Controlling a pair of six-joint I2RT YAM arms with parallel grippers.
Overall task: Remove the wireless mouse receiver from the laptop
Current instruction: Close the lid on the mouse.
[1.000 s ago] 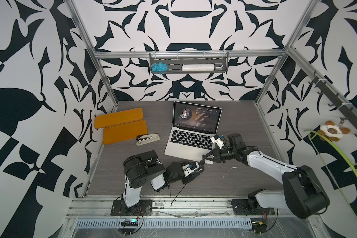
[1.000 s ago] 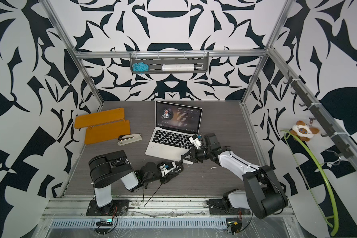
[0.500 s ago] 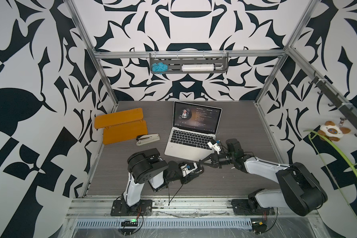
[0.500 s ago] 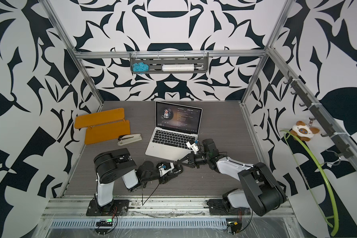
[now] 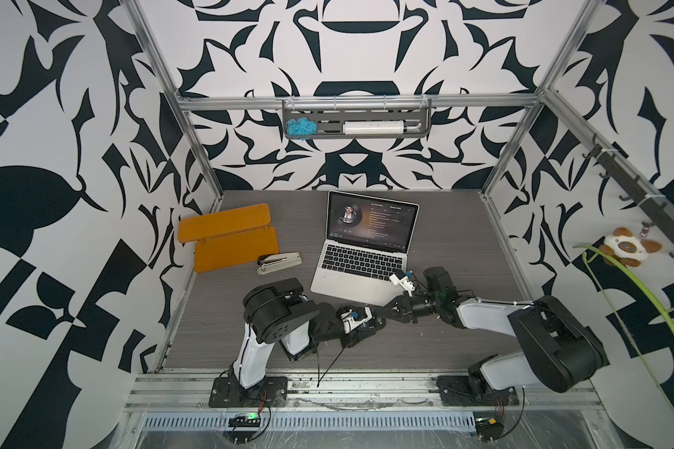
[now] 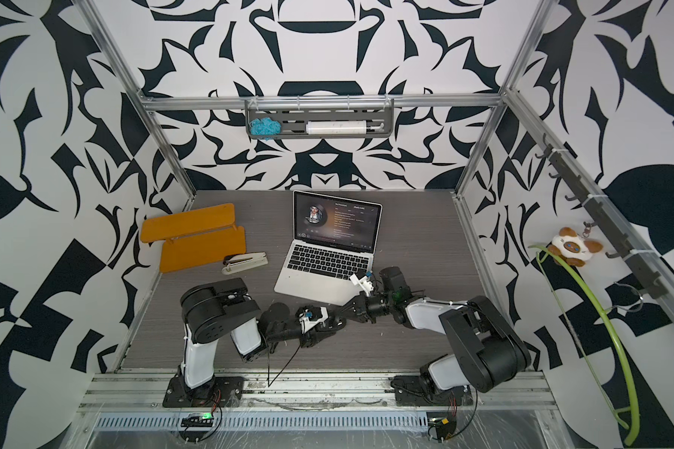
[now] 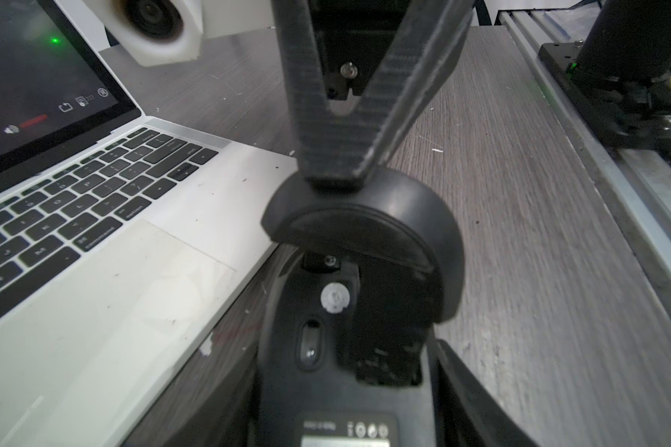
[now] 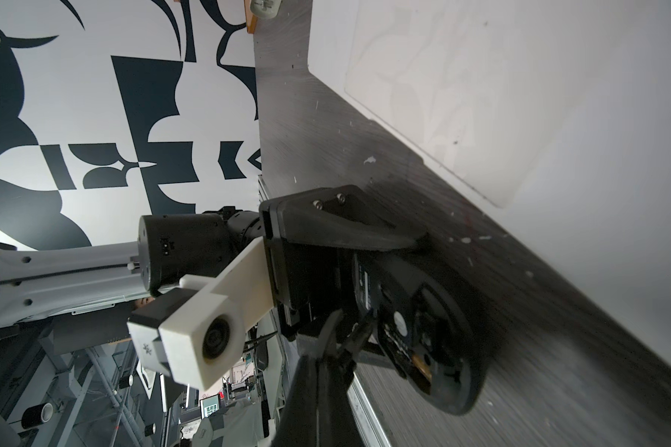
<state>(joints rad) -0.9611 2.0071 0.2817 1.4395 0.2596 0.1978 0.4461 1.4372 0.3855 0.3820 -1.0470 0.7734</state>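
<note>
The right fingers (image 7: pixel 308 116) are pressed together, their tips meeting at the rounded end of a black computer mouse (image 7: pixel 365 232). I can't tell whether anything is pinched between them. The mouse is turned so its underside shows, with the sensor window and label in plain sight, and the left fingers (image 7: pixel 469 387) are clamped on its flanks. It hangs just off the near edge of the laptop (image 5: pixel 351 285), by the right corner. The laptop sits open in the middle of the grey worktop (image 5: pixel 456 233), its screen lit with a dark music player. The wireless mouse receiver is too small for me to pick out in any view. Over to the left a stapler (image 5: pixel 279 262) lies just beside two orange boards (image 5: pixel 230 237).
</note>
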